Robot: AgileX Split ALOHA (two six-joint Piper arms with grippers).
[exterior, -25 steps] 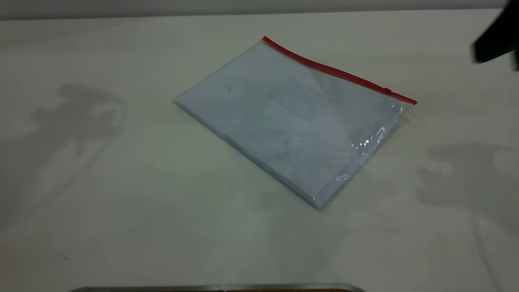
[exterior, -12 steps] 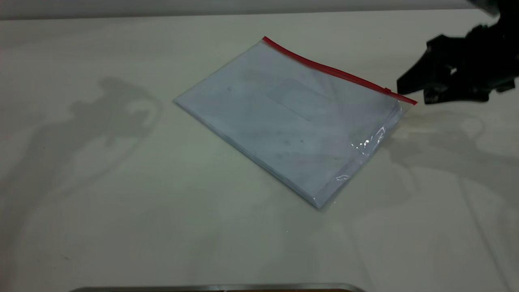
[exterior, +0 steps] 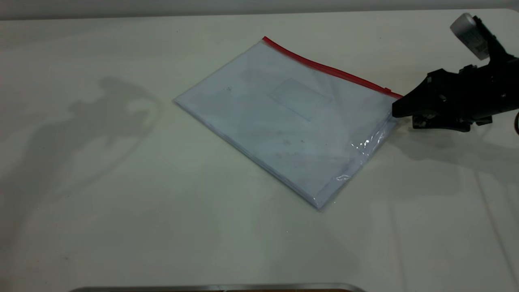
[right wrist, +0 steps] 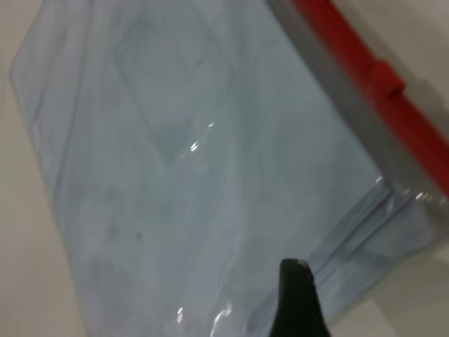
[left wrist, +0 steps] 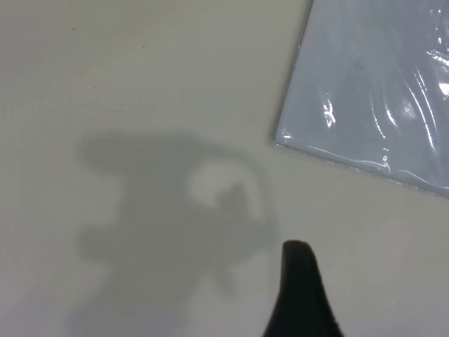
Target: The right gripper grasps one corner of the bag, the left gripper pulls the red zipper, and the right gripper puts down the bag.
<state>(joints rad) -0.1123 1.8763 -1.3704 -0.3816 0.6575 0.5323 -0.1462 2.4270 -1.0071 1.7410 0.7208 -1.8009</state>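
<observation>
The right gripper (exterior: 399, 111) has been lowered to the bag (exterior: 292, 117) corner (exterior: 395, 106); it is still open, grasp pending.

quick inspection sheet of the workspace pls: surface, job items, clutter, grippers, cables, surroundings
Surface: pale table, arm shadows on it.
Job's things: clear bag lying flat, white sheets inside; red zipper along its far edge, slider near the right end.
Clutter: nothing seen.
Grippers: right gripper low at the bag's red-strip corner; left gripper shows one finger over bare table near another corner.
Cables: nothing seen.
Surroundings: metal edge at the near side.
</observation>
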